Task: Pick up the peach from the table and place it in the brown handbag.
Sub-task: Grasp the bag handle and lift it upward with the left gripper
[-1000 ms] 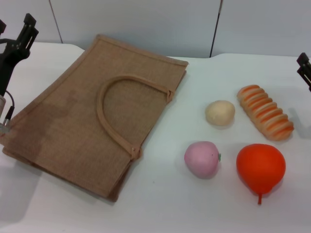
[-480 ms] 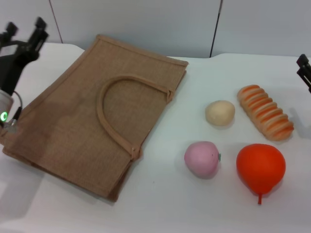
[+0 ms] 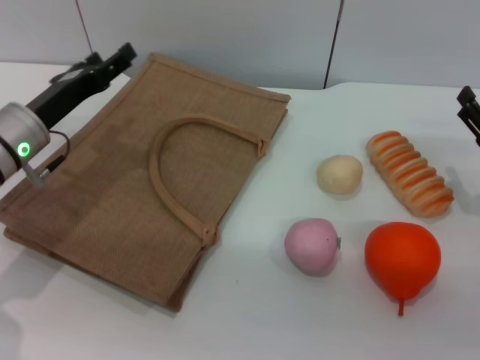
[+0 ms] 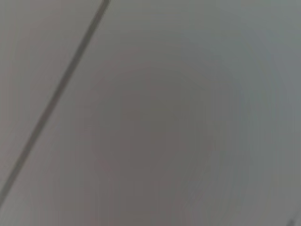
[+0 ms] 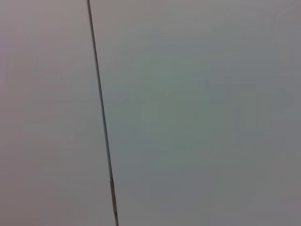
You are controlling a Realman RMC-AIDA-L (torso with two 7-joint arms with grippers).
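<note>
Lying flat, bag (image 3: 150,176) mouth closed: peach (image 3: 311,246) at 4 o'clock may roll off | left gripper (image 3: 112,60) at bag's 11, fingers probably released | right gripper (image 3: 469,109) at 3, fingers unclear

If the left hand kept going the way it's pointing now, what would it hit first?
Probably nothing on the table: the left hand points up and away past the brown handbag's far corner toward the back wall; depth is unclear.

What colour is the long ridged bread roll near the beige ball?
Orange and cream stripes on the long ridged bread roll, clearest in the head view.
</note>
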